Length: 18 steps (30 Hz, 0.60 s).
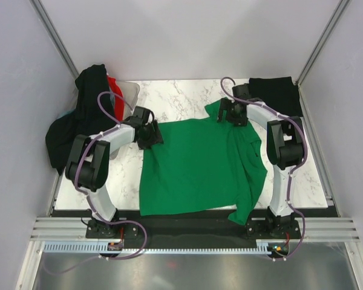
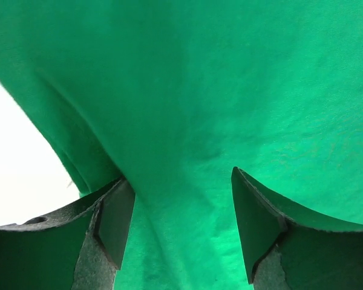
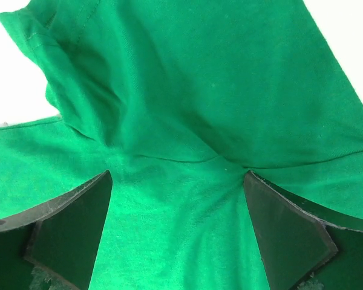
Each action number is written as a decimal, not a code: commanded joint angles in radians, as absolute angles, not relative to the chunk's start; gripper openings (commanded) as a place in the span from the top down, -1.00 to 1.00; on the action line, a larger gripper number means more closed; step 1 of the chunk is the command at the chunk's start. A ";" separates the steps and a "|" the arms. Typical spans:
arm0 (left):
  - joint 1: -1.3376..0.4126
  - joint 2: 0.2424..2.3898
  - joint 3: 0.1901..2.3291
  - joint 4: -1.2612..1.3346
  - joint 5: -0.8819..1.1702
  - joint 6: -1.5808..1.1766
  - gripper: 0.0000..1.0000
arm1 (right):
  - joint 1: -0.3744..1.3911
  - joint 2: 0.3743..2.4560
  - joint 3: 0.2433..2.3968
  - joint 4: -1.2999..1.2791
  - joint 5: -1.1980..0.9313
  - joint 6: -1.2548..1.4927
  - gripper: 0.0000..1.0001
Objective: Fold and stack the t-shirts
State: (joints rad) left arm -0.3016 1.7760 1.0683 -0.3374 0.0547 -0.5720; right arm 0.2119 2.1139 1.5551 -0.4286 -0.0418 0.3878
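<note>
Fabric: green t-shirt (image 1: 199, 169) spread out, right side rumpled, centre of table (image 1: 181, 96). Light, limp, likely to bunch and slide if dragged. Left gripper (image 1: 150, 134) at far-left corner, right gripper (image 1: 230, 112) at far-right sleeve; both spread wide, nothing pinched. Advised hold: pinch hemmed edges, both corners together.

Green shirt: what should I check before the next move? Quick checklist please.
1. Green shirt spread flat: not ok, its right side is rumpled.
2. Left gripper over the shirt's far left corner: ok.
3. Right gripper over the far right sleeve: ok.
4. Both sets of jaws apart, ready to pinch: ok.
5. Cloth deep enough between the jaws: cannot tell.
</note>
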 commanded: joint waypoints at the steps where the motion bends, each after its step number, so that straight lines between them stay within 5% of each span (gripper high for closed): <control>1: -0.307 1.897 1.156 -0.348 0.005 -0.571 -0.43 | 0.184 2.203 1.617 -0.431 -0.069 0.379 -0.97; 12: -0.233 2.124 1.687 -0.637 -0.034 -0.525 -0.28 | 0.137 2.364 2.063 -0.647 -0.083 0.356 -0.96; 18: -0.230 1.984 1.842 -0.758 -0.092 -0.514 -0.32 | 0.138 2.183 2.070 -0.673 -0.098 0.362 -0.96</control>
State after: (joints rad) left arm -0.2218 2.1174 1.7901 -0.6525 -0.0410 -0.5488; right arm 0.1333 2.3283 2.0502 -0.6323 -0.0757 0.3706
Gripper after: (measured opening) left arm 0.655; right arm 0.982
